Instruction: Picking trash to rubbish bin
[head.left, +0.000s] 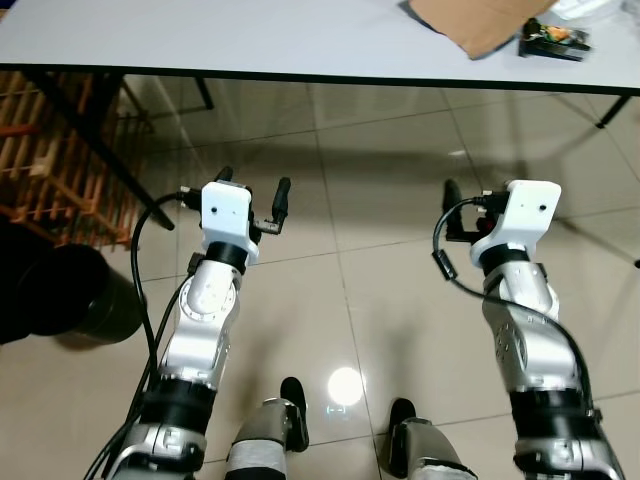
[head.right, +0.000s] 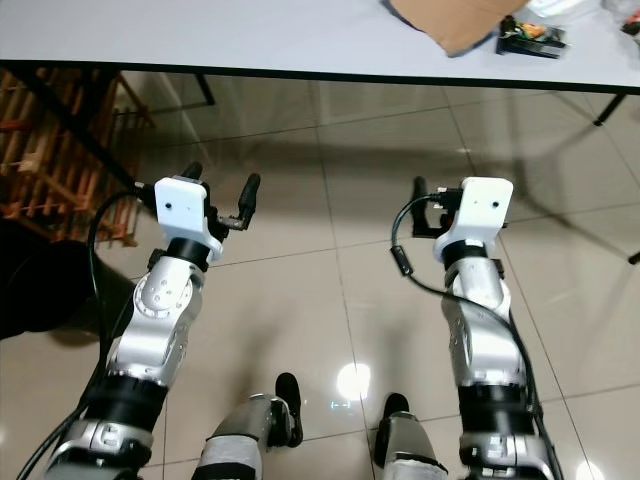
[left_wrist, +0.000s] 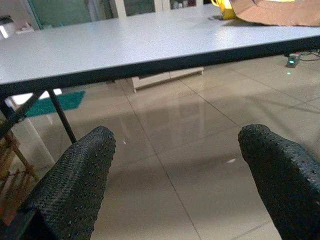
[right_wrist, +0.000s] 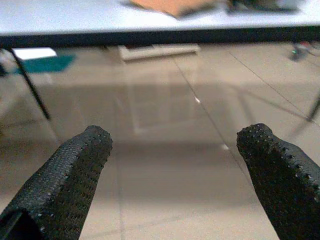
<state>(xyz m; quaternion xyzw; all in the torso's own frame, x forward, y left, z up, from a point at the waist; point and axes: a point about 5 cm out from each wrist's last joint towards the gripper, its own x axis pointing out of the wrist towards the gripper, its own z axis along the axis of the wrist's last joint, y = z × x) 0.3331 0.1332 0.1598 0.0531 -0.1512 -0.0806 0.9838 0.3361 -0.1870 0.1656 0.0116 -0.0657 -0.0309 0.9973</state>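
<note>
Table (head.left: 250, 40) bearing cardboard (head.left: 480, 22), tray (head.left: 553, 40)

Silver arms, white wrist housings, black cables, seemingly dimpled fingers (left_wrist: 75, 185).

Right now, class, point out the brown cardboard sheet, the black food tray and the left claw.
brown cardboard sheet (head.left: 480, 22), left eye view, middle of its face.
black food tray (head.left: 553, 40), left eye view, its top.
left claw (head.left: 253, 190), left eye view, midway between fingertips.
</note>
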